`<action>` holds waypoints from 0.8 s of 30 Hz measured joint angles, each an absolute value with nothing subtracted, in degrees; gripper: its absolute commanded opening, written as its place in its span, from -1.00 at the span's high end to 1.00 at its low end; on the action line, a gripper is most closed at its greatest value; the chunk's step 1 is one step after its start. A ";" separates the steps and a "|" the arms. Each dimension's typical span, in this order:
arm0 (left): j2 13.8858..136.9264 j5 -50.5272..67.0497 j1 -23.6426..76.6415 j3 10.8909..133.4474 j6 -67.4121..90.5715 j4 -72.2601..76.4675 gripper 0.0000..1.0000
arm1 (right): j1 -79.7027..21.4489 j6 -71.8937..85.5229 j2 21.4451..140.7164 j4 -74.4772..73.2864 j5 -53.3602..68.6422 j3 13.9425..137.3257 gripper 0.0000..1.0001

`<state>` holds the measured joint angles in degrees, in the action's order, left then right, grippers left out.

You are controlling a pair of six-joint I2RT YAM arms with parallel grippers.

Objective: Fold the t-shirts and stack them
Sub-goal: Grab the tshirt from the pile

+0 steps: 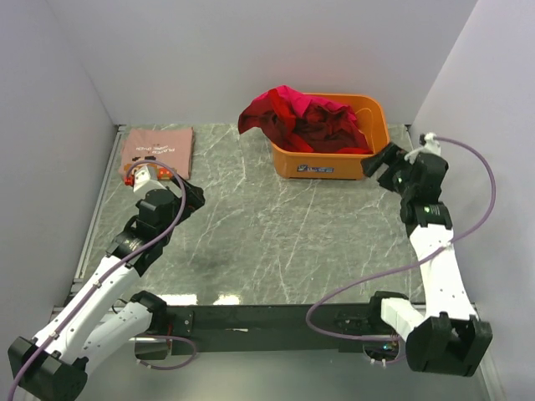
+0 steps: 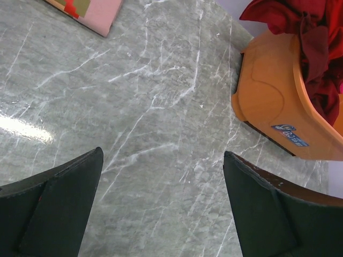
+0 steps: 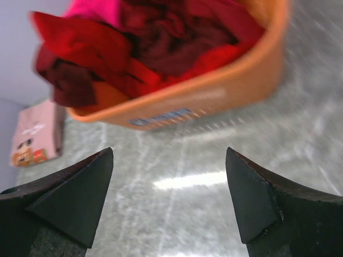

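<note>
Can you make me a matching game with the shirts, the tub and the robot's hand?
Things:
1. pink t-shirt
2. red t-shirts
3. orange tub
4. right end effector

States:
A. crumpled in a pile
B. folded flat, far left
C. open, holding nothing
D. standing far right, full of clothes

Pairs: 1-B, 2-A, 3-D, 4-C
</note>
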<state>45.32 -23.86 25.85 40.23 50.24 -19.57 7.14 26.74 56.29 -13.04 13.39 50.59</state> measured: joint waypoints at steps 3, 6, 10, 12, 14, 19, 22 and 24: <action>45.32 -23.88 25.85 40.21 50.17 -19.55 -0.99 | 3.62 25.78 61.14 -11.97 13.61 56.60 -0.83; 45.41 -23.99 25.85 40.21 50.04 -19.55 -0.99 | -1.85 23.51 67.68 -11.44 13.02 64.49 -0.83; 46.00 -24.34 25.85 40.21 49.95 -19.53 -0.99 | -7.66 19.77 79.59 -11.18 13.47 77.54 -0.82; 46.41 -24.36 25.85 40.21 49.76 -19.53 -0.99 | -9.50 18.22 86.35 -11.73 13.69 84.53 -0.81; 46.85 -24.36 25.85 40.21 49.58 -19.53 -0.99 | -10.68 16.93 92.99 -13.19 13.98 91.57 -0.80; 47.53 -24.36 25.85 40.21 49.19 -19.44 -0.99 | -12.16 15.75 111.59 -19.90 8.78 113.91 -0.80; 47.90 -24.51 25.85 40.21 49.17 -19.40 -0.99 | -11.90 15.38 122.93 -24.84 2.85 128.97 -0.82; 48.07 -24.75 25.85 40.21 48.97 -19.31 -0.99 | -11.51 15.22 127.13 -26.06 0.71 133.38 -0.82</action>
